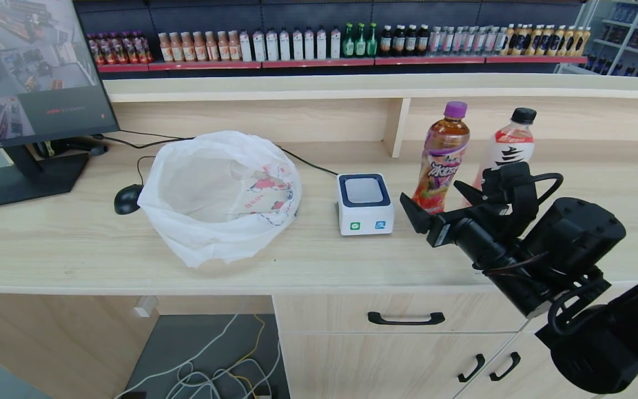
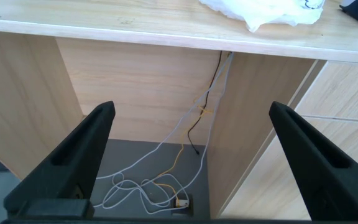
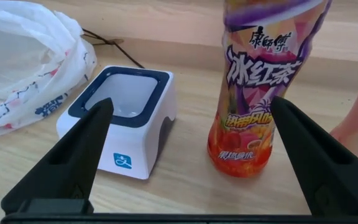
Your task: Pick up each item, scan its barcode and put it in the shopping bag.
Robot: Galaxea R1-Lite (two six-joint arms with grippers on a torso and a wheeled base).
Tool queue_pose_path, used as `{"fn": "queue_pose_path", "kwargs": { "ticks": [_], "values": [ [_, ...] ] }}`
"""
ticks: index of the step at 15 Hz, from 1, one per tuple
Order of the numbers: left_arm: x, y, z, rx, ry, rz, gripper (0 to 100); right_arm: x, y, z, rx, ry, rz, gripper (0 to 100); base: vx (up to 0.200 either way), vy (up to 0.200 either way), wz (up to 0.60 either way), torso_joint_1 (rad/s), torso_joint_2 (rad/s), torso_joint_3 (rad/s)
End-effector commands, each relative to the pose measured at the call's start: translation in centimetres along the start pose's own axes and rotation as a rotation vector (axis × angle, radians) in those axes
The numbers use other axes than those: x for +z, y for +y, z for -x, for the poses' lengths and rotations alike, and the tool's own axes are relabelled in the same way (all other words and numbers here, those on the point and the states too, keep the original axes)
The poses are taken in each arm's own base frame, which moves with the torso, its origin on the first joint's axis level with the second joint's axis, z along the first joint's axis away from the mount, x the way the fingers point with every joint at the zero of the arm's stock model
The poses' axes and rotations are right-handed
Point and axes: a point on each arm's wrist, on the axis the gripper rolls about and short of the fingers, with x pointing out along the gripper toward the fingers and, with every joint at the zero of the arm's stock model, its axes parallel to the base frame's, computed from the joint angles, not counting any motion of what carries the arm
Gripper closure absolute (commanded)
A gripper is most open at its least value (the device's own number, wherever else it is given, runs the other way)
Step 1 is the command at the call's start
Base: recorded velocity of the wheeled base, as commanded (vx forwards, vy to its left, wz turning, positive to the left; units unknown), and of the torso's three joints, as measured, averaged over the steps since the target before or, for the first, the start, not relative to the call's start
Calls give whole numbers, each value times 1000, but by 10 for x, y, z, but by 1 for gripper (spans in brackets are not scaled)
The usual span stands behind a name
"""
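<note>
A purple-capped iced tea bottle (image 1: pixel 442 158) (image 3: pixel 263 87) stands upright on the counter, right of the white barcode scanner (image 1: pixel 364 203) (image 3: pixel 123 118). A black-capped bottle with a white label (image 1: pixel 510 145) stands just right of it. The white shopping bag (image 1: pixel 219 194) (image 3: pixel 23 62) sits open, left of the scanner. My right gripper (image 1: pixel 441 205) (image 3: pixel 188 168) is open, low over the counter just in front of the tea bottle, with nothing between its fingers. My left gripper (image 2: pixel 188 162) is open and empty below the counter's front edge, with the bag's edge (image 2: pixel 266 12) above it.
A monitor (image 1: pixel 25 72) and a black mouse (image 1: pixel 128 198) occupy the counter's left end. A wooden divider (image 1: pixel 396 126) stands behind the scanner. Drawers with black handles (image 1: pixel 406 318) are under the counter on the right. Loose cables (image 2: pixel 160 180) lie in the open bay below.
</note>
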Motion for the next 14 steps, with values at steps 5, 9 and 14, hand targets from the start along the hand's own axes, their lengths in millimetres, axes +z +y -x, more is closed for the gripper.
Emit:
{"fn": "queue_pose_path", "kwargs": {
  "ticks": [5, 9, 14],
  "values": [
    [0, 0, 0, 1, 0, 0, 0, -3, -15, -14, -53, -18, -10, 0, 0, 0, 0, 0, 0, 0],
    [0, 0, 0, 1, 0, 0, 0, -6, -17, -30, -67, -44, -31, 0, 0, 0, 0, 0, 0, 0],
    [0, 0, 0, 1, 0, 0, 0, -11, -27, -46, -125, -62, -28, 0, 0, 0, 0, 0, 0, 0]
  ]
}}
